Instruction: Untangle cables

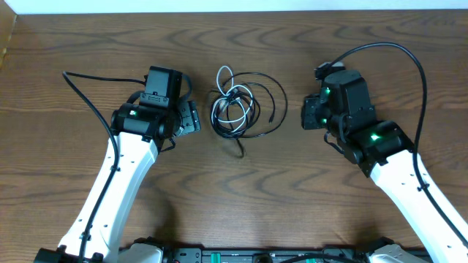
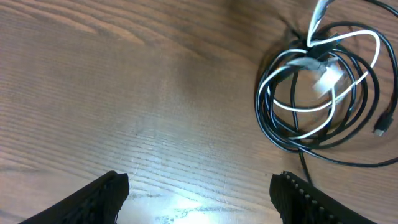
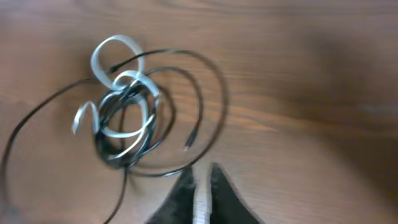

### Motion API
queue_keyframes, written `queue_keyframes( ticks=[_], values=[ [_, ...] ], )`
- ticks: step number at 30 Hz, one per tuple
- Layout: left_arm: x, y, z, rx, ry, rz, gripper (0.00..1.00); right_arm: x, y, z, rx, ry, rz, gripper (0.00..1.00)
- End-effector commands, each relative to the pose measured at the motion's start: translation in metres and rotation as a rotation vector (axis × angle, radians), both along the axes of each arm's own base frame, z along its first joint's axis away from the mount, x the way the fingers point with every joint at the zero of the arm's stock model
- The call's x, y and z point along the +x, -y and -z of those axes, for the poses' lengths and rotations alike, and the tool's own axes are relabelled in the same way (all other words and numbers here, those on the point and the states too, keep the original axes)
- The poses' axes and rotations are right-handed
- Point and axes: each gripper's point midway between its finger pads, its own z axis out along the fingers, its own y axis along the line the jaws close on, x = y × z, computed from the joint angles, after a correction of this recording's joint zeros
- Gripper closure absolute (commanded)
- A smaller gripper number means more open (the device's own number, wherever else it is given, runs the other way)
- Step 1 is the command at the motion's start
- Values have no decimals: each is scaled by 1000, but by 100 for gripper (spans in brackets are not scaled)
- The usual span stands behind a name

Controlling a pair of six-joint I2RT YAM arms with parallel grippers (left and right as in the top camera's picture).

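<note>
The cables [image 1: 238, 106] lie in one tangled coil at the table's middle: several thin black cords looped around one white cord. The coil also shows in the left wrist view [image 2: 320, 93] and in the right wrist view [image 3: 127, 118]. My left gripper [image 1: 191, 117] is open and empty, just left of the coil; its fingers [image 2: 199, 196] frame bare wood. My right gripper [image 1: 307, 115] is shut and empty, a little to the right of the coil; its fingertips [image 3: 200, 180] are high above the table.
The wooden table [image 1: 73, 44] carries only the coil. A thicker black arm cable [image 1: 88, 98] trails left of the left arm, and another [image 1: 409, 58] arcs over the right arm.
</note>
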Motion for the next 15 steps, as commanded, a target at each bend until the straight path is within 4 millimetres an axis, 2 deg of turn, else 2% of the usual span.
queue_keyframes(
  ticks=[1,4,5,9,10,13,15],
  values=[
    [2,-1,-3,-8,8,-12,21,5,16,-2,-57,21,83,73],
    [9,9,-6,-52,37,18,15,-3,10,4,-83,-5,6,61],
    [11,11,-8,-59,48,32,14,-4,13,6,-99,-14,5,60],
    [35,31,-15,-104,139,156,9,-7,51,14,-225,-45,125,51],
    [42,33,-14,-99,153,171,9,-8,58,15,-236,-53,143,48],
    [58,36,-1,-94,156,182,10,-10,69,16,-236,-72,168,44],
    [65,42,14,-107,134,195,17,-12,75,17,-240,-84,181,42]
  ],
)
